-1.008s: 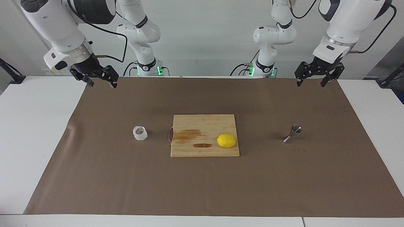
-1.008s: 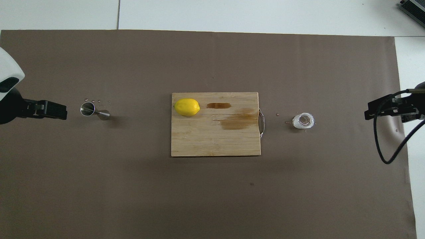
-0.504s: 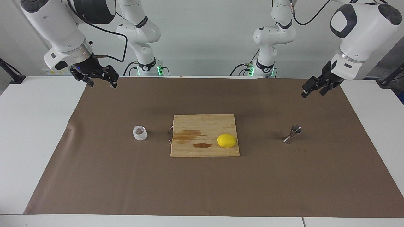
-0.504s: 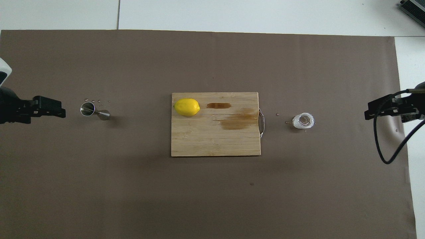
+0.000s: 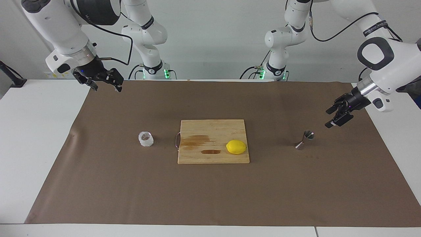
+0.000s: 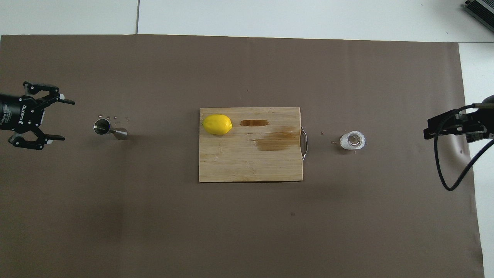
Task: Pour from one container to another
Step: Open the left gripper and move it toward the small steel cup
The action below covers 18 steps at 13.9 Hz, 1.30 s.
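The clear bumpy glass cup [image 5: 146, 139] stands upright on the brown mat, toward the right arm's end of the table; it also shows in the overhead view [image 6: 352, 140]. The steel hourglass jigger [image 5: 304, 140] stands upright toward the left arm's end [image 6: 110, 129]. My left gripper [image 5: 330, 118] is open and empty. It hangs well above the mat near the jigger without touching it, with its jaws facing the jigger [image 6: 66, 119]. My right gripper [image 5: 107, 88] is open and empty. It waits raised over the mat's edge at its own end [image 6: 427, 132].
A wooden cutting board [image 5: 210, 130] [image 6: 247, 166] with a metal handle lies at the middle of the mat, between cup and jigger. A yellow lemon [image 5: 236, 146] rests on it [image 6: 217, 124]. Dark stains mark the board. Small drops lie on the mat by both containers.
The left arm has swung down from the table's edge, and its gripper has turned to face the jigger from well above the mat. The right arm, cup and jigger have not moved.
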### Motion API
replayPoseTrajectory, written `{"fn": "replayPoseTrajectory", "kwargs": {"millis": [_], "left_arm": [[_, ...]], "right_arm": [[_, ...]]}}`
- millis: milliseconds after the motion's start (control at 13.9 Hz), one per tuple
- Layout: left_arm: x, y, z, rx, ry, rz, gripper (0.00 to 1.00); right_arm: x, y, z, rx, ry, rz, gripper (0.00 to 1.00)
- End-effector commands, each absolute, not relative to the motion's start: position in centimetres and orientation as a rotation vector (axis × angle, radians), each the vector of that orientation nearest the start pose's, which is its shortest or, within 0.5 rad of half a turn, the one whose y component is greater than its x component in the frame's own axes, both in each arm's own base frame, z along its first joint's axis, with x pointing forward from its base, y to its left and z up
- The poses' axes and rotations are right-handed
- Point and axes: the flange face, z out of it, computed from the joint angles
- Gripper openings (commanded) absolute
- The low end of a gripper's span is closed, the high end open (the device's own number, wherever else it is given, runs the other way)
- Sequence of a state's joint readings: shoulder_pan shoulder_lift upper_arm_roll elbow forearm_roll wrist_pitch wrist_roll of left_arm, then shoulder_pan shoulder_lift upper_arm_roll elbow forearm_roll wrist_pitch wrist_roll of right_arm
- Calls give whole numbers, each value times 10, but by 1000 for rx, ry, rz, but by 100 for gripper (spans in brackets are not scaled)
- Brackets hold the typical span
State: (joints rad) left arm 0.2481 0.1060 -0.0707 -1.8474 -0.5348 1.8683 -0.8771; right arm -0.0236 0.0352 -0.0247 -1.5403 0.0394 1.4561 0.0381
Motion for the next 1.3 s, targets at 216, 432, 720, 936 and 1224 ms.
{"fn": "replayPoseTrajectory", "kwargs": {"millis": [216, 432, 720, 936, 1224], "left_arm": [[581, 82, 393, -2656, -2390, 824, 100], [580, 104, 370, -2564, -2517, 934, 100], [570, 113, 344, -2370, -2836, 1088, 100], [549, 103, 321, -2256, -2913, 1157, 100], [546, 102, 320, -2252, -2909, 1178, 100]], "right_arm": [[549, -22, 613, -3095, 151, 174, 100], [550, -22, 613, -3095, 149, 171, 100], [549, -22, 613, -3097, 149, 174, 100], [549, -22, 613, -3095, 149, 174, 100], [549, -22, 613, -3097, 149, 174, 100]]}}
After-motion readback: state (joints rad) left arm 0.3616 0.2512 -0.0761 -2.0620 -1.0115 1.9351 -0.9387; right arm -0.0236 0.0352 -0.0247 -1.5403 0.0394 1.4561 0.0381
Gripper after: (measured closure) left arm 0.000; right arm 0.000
